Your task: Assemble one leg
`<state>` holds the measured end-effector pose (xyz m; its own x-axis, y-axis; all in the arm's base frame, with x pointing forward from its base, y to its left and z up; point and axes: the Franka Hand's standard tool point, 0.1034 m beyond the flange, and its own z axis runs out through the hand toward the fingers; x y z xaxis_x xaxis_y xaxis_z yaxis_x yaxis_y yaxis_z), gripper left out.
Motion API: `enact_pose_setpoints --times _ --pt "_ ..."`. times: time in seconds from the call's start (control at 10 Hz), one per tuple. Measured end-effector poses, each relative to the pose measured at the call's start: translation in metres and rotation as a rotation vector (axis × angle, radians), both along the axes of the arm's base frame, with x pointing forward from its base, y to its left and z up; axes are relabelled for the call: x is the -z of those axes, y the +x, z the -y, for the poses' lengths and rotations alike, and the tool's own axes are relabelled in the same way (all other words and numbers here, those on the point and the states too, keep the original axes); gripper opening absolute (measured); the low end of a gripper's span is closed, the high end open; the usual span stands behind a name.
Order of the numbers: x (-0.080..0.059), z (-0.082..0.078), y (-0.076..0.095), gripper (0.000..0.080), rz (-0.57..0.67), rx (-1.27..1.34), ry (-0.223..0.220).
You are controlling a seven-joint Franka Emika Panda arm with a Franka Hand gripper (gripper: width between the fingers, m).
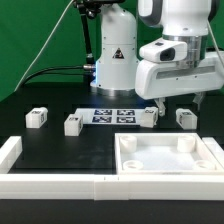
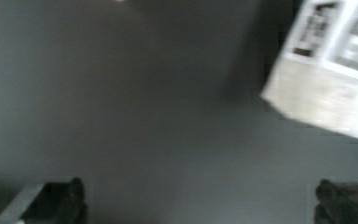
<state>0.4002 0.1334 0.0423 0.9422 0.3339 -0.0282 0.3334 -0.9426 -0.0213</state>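
Note:
Several white legs with marker tags lie on the black table in the exterior view: one at the exterior view's left, one beside it, one and one behind the large white tray-like piece. My gripper hangs above the table between the two right-hand legs, open and empty. In the wrist view the gripper is open, with its dark fingertips far apart over bare black table. One blurred leg lies off to one side, outside the jaws.
The marker board lies flat between the legs. A low white wall runs along the front edge and up the exterior view's left side. The robot base stands behind.

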Motion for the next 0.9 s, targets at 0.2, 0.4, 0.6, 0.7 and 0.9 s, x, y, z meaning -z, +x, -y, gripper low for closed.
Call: enact_pose_setpoints --times 0.2,0.4,0.6,0.7,0.9 --pt "0.002 -0.019 -0.011 0.0649 -0.005 0.016 0.005" --pt "0.002 -0.021 -0.014 0.0649 -0.02 0.021 0.004" --pt "0.002 -0.021 -0.013 0.0649 -0.031 0.018 -0.002" --pt "0.003 -0.019 -0.017 0.0649 -0.069 0.016 -0.02" --pt "0.001 -0.013 -0.018 0.0649 -0.264 0.012 -0.111"
